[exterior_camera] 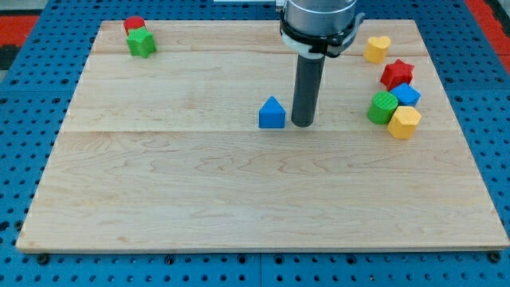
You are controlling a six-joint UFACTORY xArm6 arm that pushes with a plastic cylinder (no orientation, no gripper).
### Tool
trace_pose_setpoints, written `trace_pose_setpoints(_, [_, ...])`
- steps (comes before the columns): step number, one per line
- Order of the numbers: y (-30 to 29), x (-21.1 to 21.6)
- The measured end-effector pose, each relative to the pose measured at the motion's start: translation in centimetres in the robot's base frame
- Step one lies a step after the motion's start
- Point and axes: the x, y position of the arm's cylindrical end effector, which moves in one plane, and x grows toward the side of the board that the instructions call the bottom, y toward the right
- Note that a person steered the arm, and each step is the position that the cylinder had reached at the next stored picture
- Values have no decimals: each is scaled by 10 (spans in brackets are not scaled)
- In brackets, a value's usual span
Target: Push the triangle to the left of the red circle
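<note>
A blue triangle block [272,113] sits near the middle of the wooden board [239,199]. My tip [302,123] stands just to the triangle's right, a small gap apart. The red circle block [134,25] is at the view's top left corner, with a green star block [141,43] touching it just below.
At the view's right stands a cluster: a yellow heart [377,49], a red star [397,73], a blue block [406,95], a green round block [382,107] and a yellow hexagon block [404,122]. The board lies on a blue pegboard.
</note>
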Motion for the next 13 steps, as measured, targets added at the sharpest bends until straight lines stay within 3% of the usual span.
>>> trace_pose_setpoints(2, [-149,-80])
trace_pose_setpoints(4, [-46,-55])
trace_pose_setpoints(5, [-91,-26])
trace_pose_setpoints(6, [-150,-37])
trace_pose_setpoints(8, [-241,-117])
trace_pose_setpoints(10, [-260,-93])
trace_pose_setpoints(13, [-284,-150])
